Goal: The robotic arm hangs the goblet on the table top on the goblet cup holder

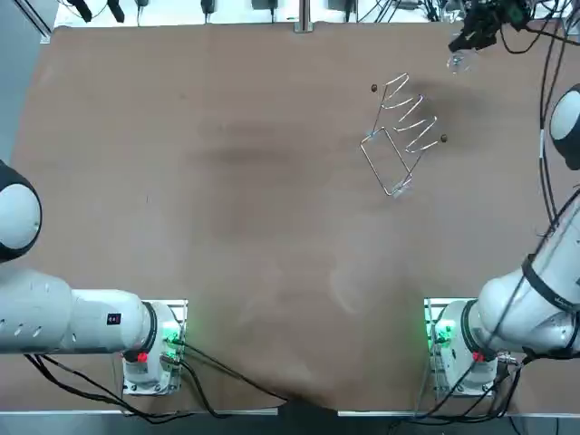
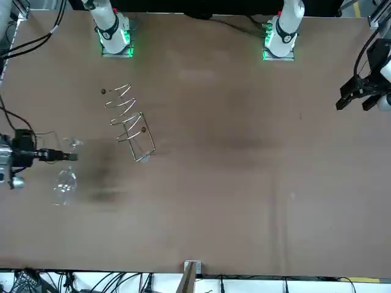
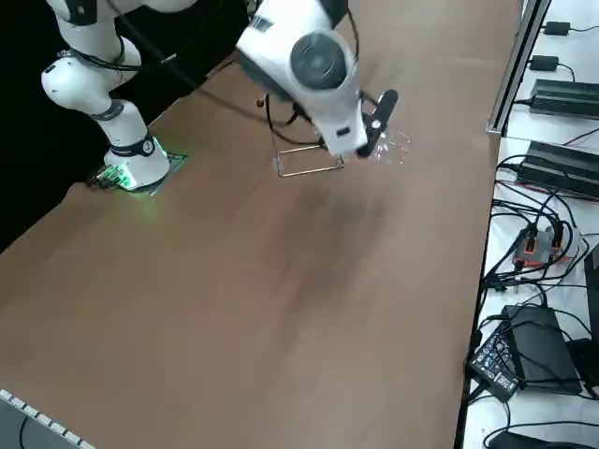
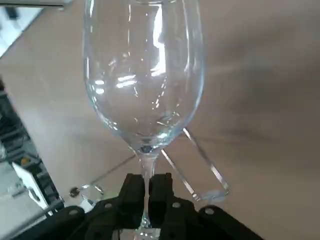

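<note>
Top view: locate the right gripper (image 1: 473, 36) in the upper right corner, carrying the goblet (image 1: 459, 62). The goblet cup holder (image 1: 403, 136) sits apart, lower left of it, with nothing hung on it; the pick-up is done and the hanging remains.

Front view: the goblet is at the left edge, seemingly lifted.

Right side view: the arm covers part of the holder.

Wrist view: confirm the fingers clamp the stem (its foot is cut off).

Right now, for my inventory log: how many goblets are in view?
1. The goblet is held by its stem in the right gripper, jaws shut, near the far right corner of the table, beyond the wire holder. None seems hidden.
</note>
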You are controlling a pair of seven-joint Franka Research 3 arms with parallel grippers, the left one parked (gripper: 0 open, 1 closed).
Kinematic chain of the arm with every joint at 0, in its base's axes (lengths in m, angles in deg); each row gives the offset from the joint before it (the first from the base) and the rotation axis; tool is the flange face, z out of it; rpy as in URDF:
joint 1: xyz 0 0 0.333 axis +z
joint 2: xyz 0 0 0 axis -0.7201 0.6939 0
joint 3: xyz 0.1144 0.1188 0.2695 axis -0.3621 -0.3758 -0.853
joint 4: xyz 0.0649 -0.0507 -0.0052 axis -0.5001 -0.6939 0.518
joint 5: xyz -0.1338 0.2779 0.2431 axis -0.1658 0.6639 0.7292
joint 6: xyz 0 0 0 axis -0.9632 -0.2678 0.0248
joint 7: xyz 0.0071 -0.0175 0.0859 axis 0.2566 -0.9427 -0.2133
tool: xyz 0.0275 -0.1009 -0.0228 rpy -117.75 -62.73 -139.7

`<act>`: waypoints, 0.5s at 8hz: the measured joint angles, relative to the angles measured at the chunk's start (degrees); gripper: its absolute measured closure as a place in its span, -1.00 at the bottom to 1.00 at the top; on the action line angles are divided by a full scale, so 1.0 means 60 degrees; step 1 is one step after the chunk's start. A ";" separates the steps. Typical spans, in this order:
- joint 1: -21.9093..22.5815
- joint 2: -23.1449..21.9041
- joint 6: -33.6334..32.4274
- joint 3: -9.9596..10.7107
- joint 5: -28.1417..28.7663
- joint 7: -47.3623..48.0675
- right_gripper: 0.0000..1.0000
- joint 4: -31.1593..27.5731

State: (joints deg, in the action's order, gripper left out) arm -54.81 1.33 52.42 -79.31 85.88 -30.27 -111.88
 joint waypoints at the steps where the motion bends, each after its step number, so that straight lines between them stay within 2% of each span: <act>1: 0.0280 -0.0056 -0.0025 -0.0003 -0.0131 0.1176 0.82 -0.0001; 4: 0.0686 -0.0064 -0.0235 -0.0006 -0.0163 0.3568 0.82 -0.0037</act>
State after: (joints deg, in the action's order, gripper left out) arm -50.69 0.95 51.01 -79.35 84.91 -8.86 -112.09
